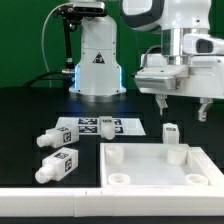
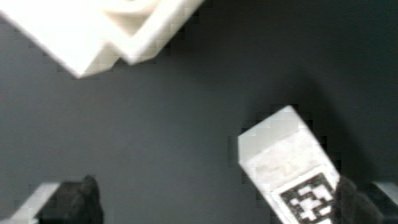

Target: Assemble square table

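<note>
The white square tabletop (image 1: 160, 166) lies at the front right of the exterior view, rim up, with short round posts inside its corners. One white tagged leg (image 1: 170, 131) lies on the black table just beyond its far rim. My gripper (image 1: 181, 108) hangs open above that leg and holds nothing. In the wrist view the leg (image 2: 294, 160) lies between the fingers, close to one side, with a dark fingertip (image 2: 63, 202) far off on the other. A corner of the tabletop (image 2: 111, 35) shows there too. Two more legs (image 1: 48, 138) (image 1: 58, 166) lie at the exterior view's left.
The marker board (image 1: 98, 126) lies flat in the middle of the table. The white robot base (image 1: 97, 62) stands behind it, with black cables at the back left. A white ledge (image 1: 50, 205) runs along the front edge.
</note>
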### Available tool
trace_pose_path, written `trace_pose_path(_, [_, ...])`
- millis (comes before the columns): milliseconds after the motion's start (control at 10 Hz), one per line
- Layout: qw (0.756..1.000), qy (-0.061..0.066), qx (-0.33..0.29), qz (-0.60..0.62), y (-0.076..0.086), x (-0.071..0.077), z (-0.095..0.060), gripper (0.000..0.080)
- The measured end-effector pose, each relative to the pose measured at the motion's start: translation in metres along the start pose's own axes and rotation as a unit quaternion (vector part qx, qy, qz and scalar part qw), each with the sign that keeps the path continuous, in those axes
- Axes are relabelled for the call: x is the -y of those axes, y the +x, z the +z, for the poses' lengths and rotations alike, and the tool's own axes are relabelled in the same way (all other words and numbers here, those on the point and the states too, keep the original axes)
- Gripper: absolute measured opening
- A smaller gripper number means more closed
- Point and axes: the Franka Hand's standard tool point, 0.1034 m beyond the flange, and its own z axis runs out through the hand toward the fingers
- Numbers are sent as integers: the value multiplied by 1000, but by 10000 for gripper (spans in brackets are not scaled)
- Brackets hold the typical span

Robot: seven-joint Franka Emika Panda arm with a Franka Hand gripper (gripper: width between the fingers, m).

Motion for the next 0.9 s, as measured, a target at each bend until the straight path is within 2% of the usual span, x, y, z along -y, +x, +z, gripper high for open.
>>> trace_pose_path(100, [998, 2, -2, 62, 0, 1, 1, 648])
trace_pose_path(300, [994, 2, -2, 108, 1, 1, 1, 648])
trace_pose_path(400, [984, -3, -4, 180, -1, -1, 0, 648])
trace_pose_path(500, [962, -23, -10, 273, -4, -10, -4, 648])
trace_pose_path(600, [932, -36, -19, 359, -1, -16, -6, 648])
trace_pose_path(700, [889, -27, -24, 456, -4, -13, -4, 648])
trace_pose_path(800, [859, -20, -25, 510, -12, -8, -3, 648])
trace_pose_path(900, [848, -20, -25, 529, -18, -3, -2, 648])
